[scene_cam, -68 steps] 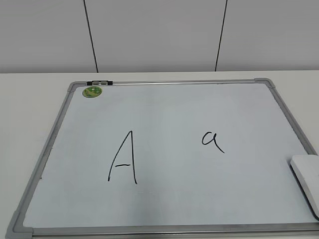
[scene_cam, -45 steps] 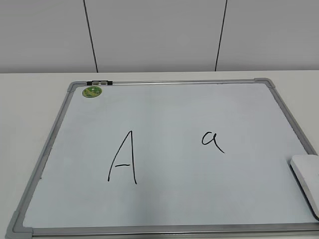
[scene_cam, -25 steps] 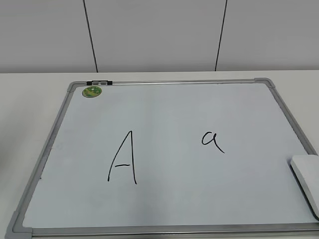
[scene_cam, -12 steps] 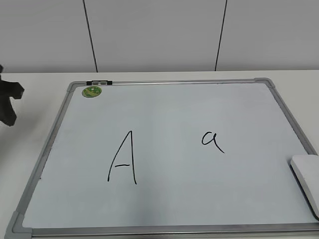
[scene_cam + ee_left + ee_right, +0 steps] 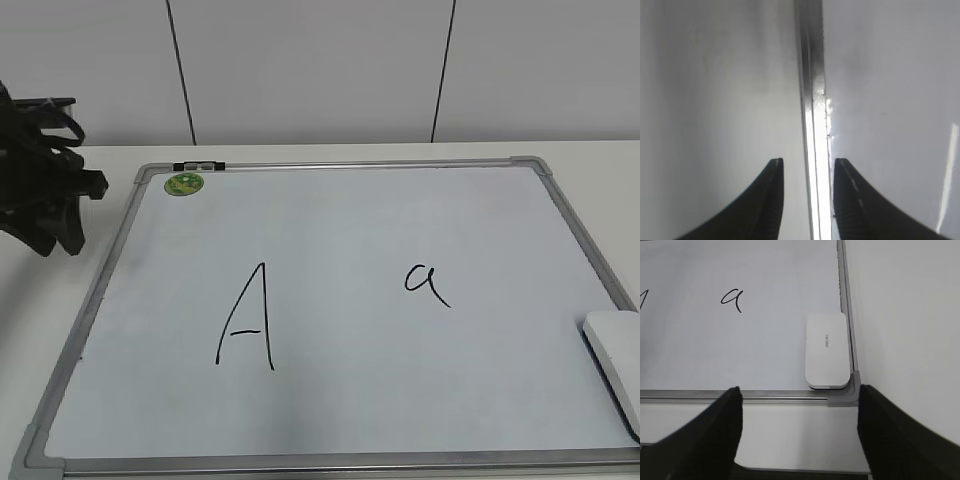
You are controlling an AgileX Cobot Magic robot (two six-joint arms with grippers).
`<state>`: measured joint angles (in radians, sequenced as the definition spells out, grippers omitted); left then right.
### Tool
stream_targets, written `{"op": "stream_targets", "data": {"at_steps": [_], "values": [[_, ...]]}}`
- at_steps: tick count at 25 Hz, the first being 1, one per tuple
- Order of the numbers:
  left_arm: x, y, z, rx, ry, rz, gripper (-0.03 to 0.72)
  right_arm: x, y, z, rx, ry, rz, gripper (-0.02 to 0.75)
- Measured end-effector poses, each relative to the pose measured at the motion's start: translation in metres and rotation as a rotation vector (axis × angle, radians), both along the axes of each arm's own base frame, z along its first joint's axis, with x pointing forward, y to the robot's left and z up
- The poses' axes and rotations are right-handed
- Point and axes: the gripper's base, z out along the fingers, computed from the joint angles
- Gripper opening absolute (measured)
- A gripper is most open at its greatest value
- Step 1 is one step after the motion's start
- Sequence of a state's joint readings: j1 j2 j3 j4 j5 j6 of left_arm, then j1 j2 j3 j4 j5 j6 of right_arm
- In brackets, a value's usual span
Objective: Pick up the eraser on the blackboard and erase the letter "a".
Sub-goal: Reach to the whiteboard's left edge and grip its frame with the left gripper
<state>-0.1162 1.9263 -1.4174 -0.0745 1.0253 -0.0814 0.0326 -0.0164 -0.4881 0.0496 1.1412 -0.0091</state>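
From the front of the table, the blackboard (image 5: 140, 215), a white dry-erase surface in a grey metal frame, lies flat with a round green sticker (image 5: 185, 184) near its far left corner, a large capital "A" (image 5: 247, 317) left of centre and the letter "a" (image 5: 426, 282) to its right, well apart from it. The eraser (image 5: 616, 366) rests on the board at its near right corner, partly cut off by the edge of the view, well clear of the small letter. The left gripper (image 5: 55, 235) hangs at the far left above the table (image 5: 330, 152), just outside the board's frame. At the left wrist, the two dark fingers (image 5: 765, 205) stand parted with nothing between them, straddling the bright metal frame strip that runs up the middle. At the right wrist, the right gripper (image 5: 797, 432) is spread wide and empty, hovering above the board's near edge; the eraser (image 5: 827, 349) lies flat beyond it, tucked against the grey corner piece and the right frame rail, grey lettering on its top, with the letter "a" (image 5: 732, 299) farther up the board to the left.
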Motion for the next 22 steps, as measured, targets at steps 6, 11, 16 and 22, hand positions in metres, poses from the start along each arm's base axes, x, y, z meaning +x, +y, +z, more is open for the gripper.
{"op": "stream_targets", "data": {"at_steps": [6,11,16,22], "values": [[0.01,-0.001,-0.018,0.005,0.046,-0.003,0.242,0.0,0.0,0.0,0.0,0.0,0.0,0.534],[0.013,-0.002,-0.039,0.011,0.098,-0.004,0.242,0.0,0.0,0.0,0.0,0.0,0.0,0.534],[0.015,-0.002,-0.053,0.011,0.125,-0.002,0.242,0.0,0.0,0.0,0.0,0.0,0.0,0.534],[0.019,-0.002,-0.059,0.01,0.106,-0.001,0.242,0.0,0.0,0.0,0.0,0.0,0.0,0.534]]}}
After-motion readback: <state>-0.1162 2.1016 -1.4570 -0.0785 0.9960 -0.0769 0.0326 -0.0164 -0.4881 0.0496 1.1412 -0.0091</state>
